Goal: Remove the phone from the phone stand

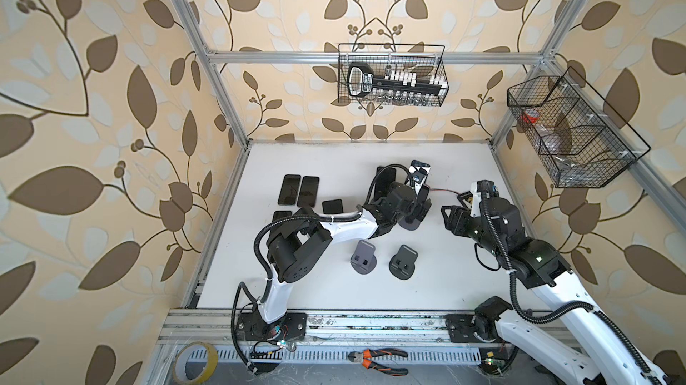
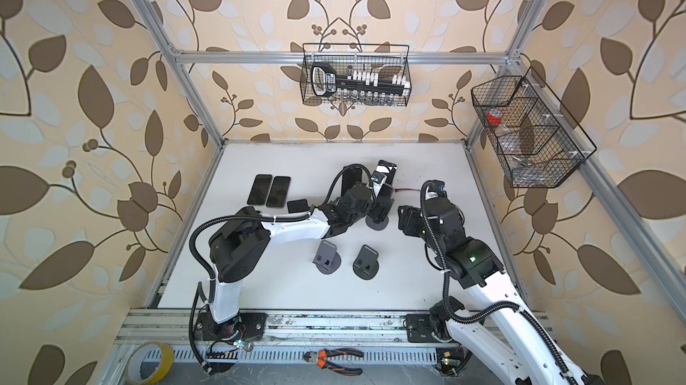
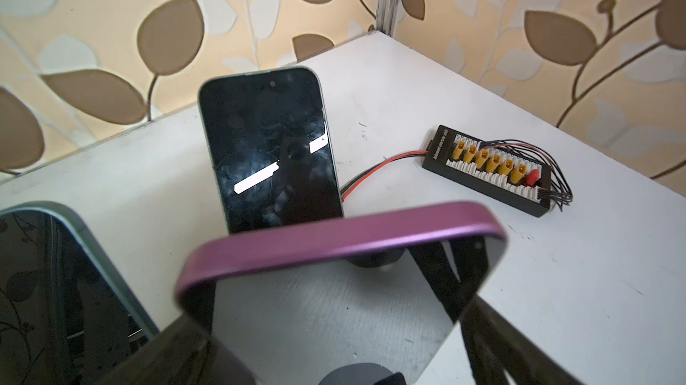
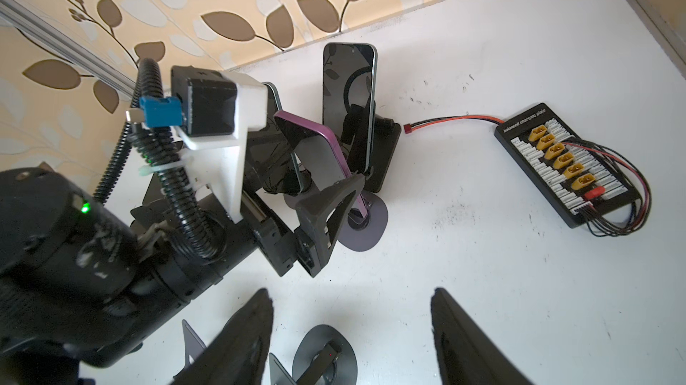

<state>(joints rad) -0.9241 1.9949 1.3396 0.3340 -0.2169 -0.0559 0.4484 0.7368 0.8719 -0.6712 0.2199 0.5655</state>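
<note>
Left jaws at phone (image 2: 386, 190) on phone stand (image 2: 378, 224).

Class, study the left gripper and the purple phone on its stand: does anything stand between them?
Nothing visible does. The left gripper is open, its jaws on either side of the purple phone, which rests on its stand. A second phone stands upright beyond it, not between them.

Purple phone (image 3: 334, 238) satin metal rim, matt table (image 3: 445, 86)
</note>
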